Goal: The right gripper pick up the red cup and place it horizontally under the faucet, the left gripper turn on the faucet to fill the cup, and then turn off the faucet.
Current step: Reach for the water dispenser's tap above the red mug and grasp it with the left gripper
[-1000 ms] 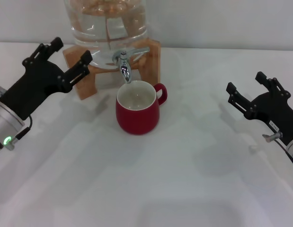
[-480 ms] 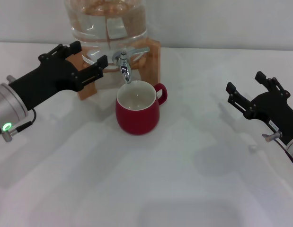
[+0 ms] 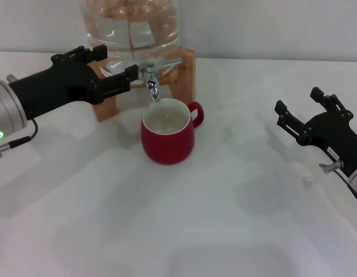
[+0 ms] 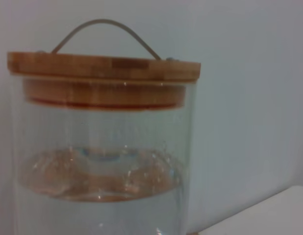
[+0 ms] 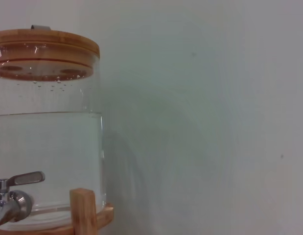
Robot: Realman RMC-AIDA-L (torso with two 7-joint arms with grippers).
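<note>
The red cup (image 3: 166,137) stands upright on the white table, its cream inside showing, right beneath the spout of the chrome faucet (image 3: 151,79). The faucet's lever (image 3: 168,61) points to the right; I also see the faucet (image 5: 11,195) in the right wrist view. My left gripper (image 3: 116,62) is open just left of the faucet, its fingers reaching in front of the jar's wooden stand, not touching the lever. Far off on the table's right side, my right gripper (image 3: 298,99) is open and holds nothing.
The glass dispenser jar (image 3: 129,23) holds water and sits on a wooden stand (image 3: 184,72) at the back. Its wooden lid (image 4: 102,66) with a wire handle shows in the upper left of the left wrist view. A pale wall stands behind the jar.
My left gripper has swung right and in from the table's left side until its fingers are beside the faucet. The cup and the right gripper have not moved.
</note>
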